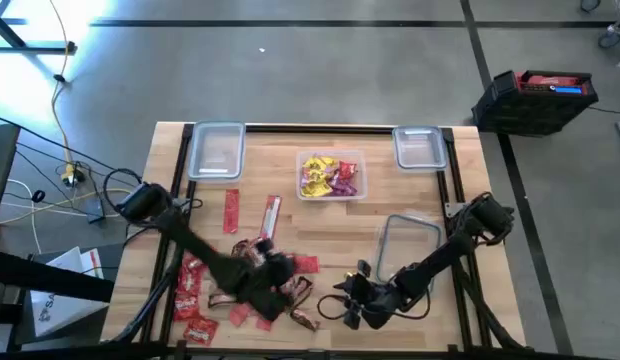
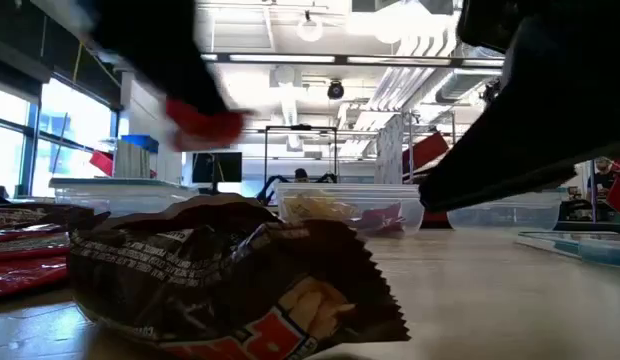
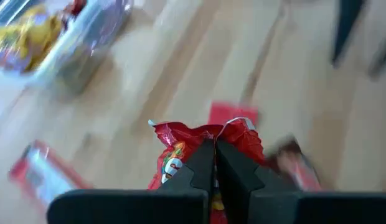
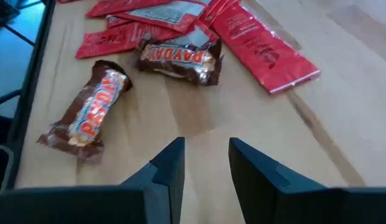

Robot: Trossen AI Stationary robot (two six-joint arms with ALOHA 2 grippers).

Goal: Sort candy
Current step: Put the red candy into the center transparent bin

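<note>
1. The wooden table [image 1: 320, 225] carries three clear plastic containers along its far edge: an empty one at far left [image 1: 216, 150], a middle one [image 1: 331, 176] that has yellow and purple-pink sweets [image 1: 328, 175] in it, and a smaller one at far right [image 1: 420, 146]. A clear lid [image 1: 407, 243] lies flat on the right half of the table.
2. The left arm reaches from the table's left side toward the near middle. Its gripper [image 3: 215, 163] has its fingers pressed together on the crimped top of a red candy packet [image 3: 202, 142], pinching it. In the high view this gripper [image 1: 273, 272] sits over the scatter of red packets.
3. The right arm reaches from the right side toward the near middle. Its gripper [image 4: 205, 163] hangs just above bare wood with its fingers spread a narrow gap apart, gripping nothing. In the high view it [image 1: 352, 303] is just right of the candy heap.
4. The loose candy lies on the near left part of the table: flat red packets [image 1: 194, 290] in a cluster, with two long red ones [image 1: 231, 211] farther back.
5. Two dark brown mini bars lie just ahead of the right gripper: one [image 4: 87, 112] at an angle and apart from the pile, the other [image 4: 179, 60] touching the red packets [image 4: 263, 45] behind it. A brown bar [image 2: 225, 280] fills the front of the low view.
</note>
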